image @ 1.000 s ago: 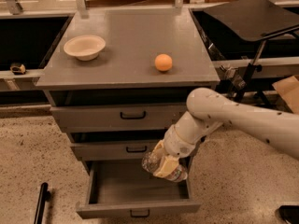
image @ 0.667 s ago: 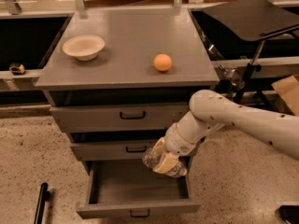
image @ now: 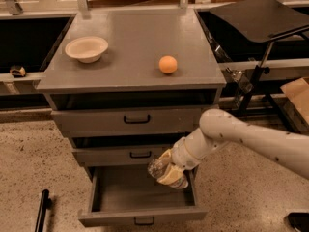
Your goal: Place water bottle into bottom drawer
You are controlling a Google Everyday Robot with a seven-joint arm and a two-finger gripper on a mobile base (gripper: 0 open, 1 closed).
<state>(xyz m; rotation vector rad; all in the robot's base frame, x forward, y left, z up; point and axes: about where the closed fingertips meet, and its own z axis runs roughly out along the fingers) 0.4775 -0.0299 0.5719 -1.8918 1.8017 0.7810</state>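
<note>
Grey sheet metal makes up the biggest thing in view, a squat cabinet (image: 130, 37) with a flat top and three stacked drawers. The wide top drawer (image: 96, 121) and the middle drawer (image: 116, 155) are pushed in. From the right edge a thick white robot arm (image: 251, 139) reaches down and across the cabinet's front, bent so that its wrist drops below the middle drawer. That low approach looks chosen to get under the closed fronts and over the only opening. The opening is the bottom drawer (image: 111, 217), a deep grey box with a small black handle (image: 144, 221). It is pulled well out towards the camera, and what shows of its floor is bare, so it appears ready to receive something. On the cabinet top sit a shallow beige bowl (image: 87, 49) near the back left and, well apart from it, a small orange ball (image: 168, 64) towards the right. Neither has a part in this job and both are out of the arm's way. At the arm's end the two-finger gripper (image: 169, 174), with pale yellowish pads, hangs over the right rear part of the open drawer, just in front of the middle drawer's face. Its fingers are pressed around the small clear ribbed plastic water bottle (image: 156, 167), which lies tilted in the grip, above the drawer's cavity and not touching its floor. I judge the carry nearly done. What remains is a short descent and a release, taking care that the bottle clears the drawer's right wall.
</note>
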